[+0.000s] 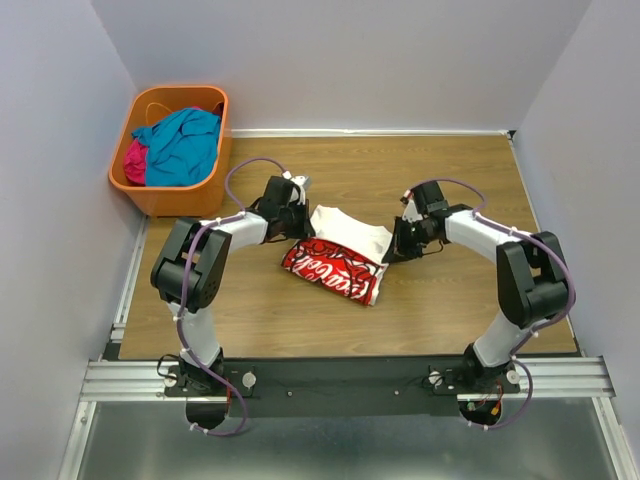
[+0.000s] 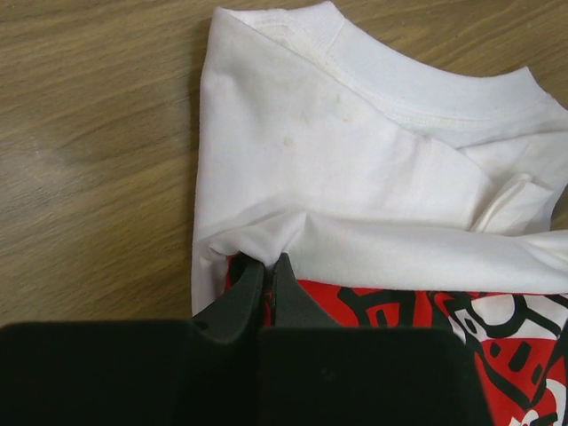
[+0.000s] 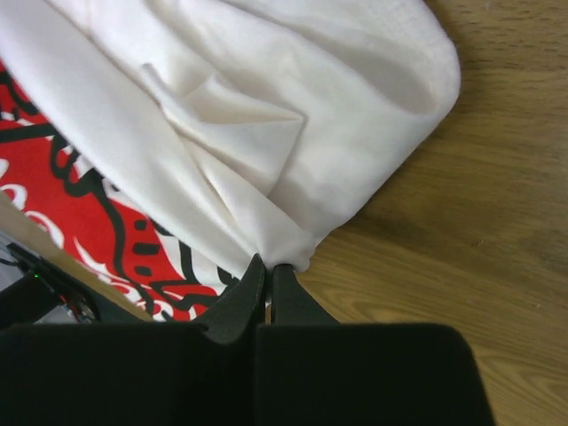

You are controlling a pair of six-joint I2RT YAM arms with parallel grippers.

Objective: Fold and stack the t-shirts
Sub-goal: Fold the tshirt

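Slippage is my main worry. Left wrist view: my left pincer point(image 2: 269, 266) is pressed together on the rolled edge of the white t-shirt point(image 2: 355, 169), which lies on the table point(image 2: 98, 133) ahead of my tips. Its collar point(image 2: 417, 89) is farthest away and its red print point(image 2: 390, 311) is just right of them. The bite looks thin, so a quick lift could pull the fold free. Right wrist view: my right pincer point(image 3: 269, 271) pinches only a small corner of the same cloth, which is bunched ahead and left of the tips. That corner could slip out, or drag extra layers and crumple the fold. Top view: my pincers flank the shirt, so uneven pulling would skew it. The teal t-shirt point(image 1: 188, 143) and magenta t-shirt point(image 1: 134, 162) sit in the orange basket point(image 1: 168, 198), well beyond my left pincer.
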